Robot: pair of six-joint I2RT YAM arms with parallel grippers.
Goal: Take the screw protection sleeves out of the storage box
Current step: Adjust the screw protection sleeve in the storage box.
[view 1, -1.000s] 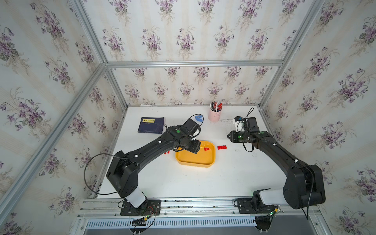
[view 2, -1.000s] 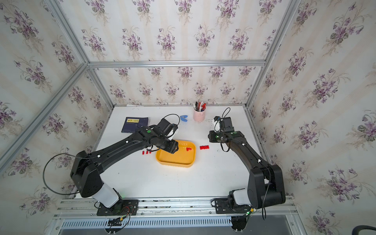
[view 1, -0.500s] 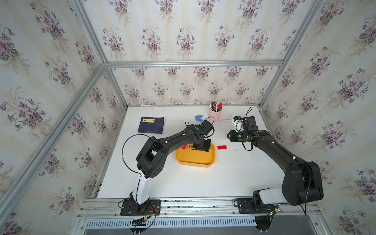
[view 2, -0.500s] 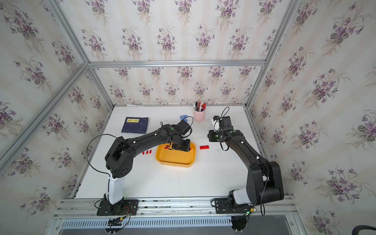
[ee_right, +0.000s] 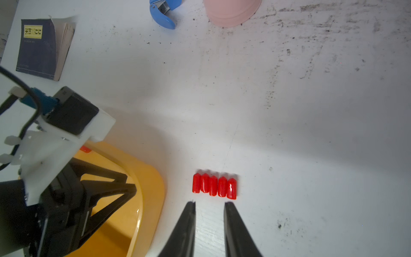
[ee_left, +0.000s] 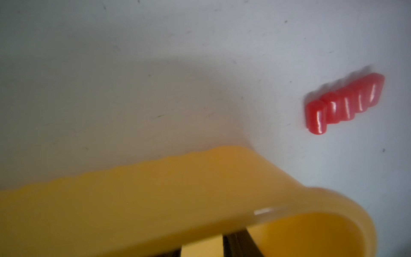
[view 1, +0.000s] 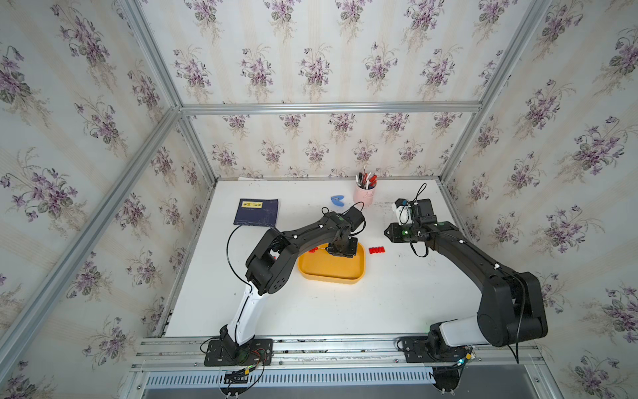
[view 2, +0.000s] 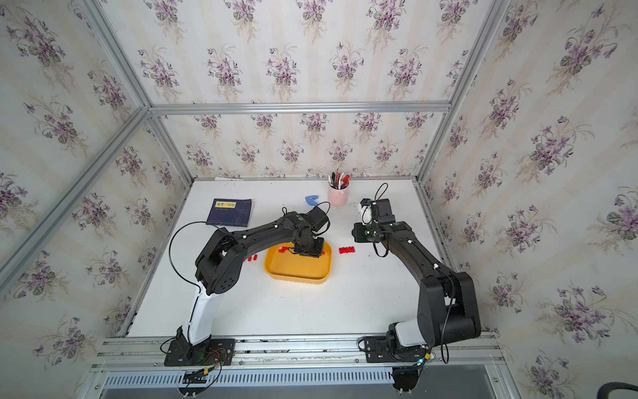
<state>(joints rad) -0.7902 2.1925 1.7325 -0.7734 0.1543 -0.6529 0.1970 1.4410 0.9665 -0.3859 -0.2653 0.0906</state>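
Nearest the arm bases, only bare table (view 1: pixel 310 311) is seen. At mid-table the yellow box (view 1: pixel 328 271) is found, and its near half is seen to be bare.

At the far rim of the box the left gripper (view 1: pixel 341 253) is placed inside it. Only a part of its dark fingers (ee_left: pixel 235 244) is shown in the left wrist view, below the rim. It cannot be told whether anything is pinched, but the jaws are partly apart.

Some red sleeves (view 2: pixel 282 249) are made out in what is taken for the far left corner of the box. One more sleeve (ee_right: pixel 85 149) is glimpsed by the far rim beside that gripper. These are judged to be what is left to take out.

Outside the box, two groups are already laid on the table. A small cluster (view 2: pixel 252 258) is seen just beside its left side, partly hidden by the left arm. A neat row of five (ee_right: pixel 213 185) is set near its right side, packed side by side and touching.

The right gripper (ee_right: pixel 210 205) is held just short of that row, its jaws parted a little with nothing between them. The task is therefore judged well past halfway but not finished.

Farther back, a book (view 1: pixel 256 212), a blue clip (view 1: pixel 337 201) and a pink cup (view 1: pixel 363 197) of pens (view 1: pixel 366 179) are seen near the far edge, apart from both grippers.
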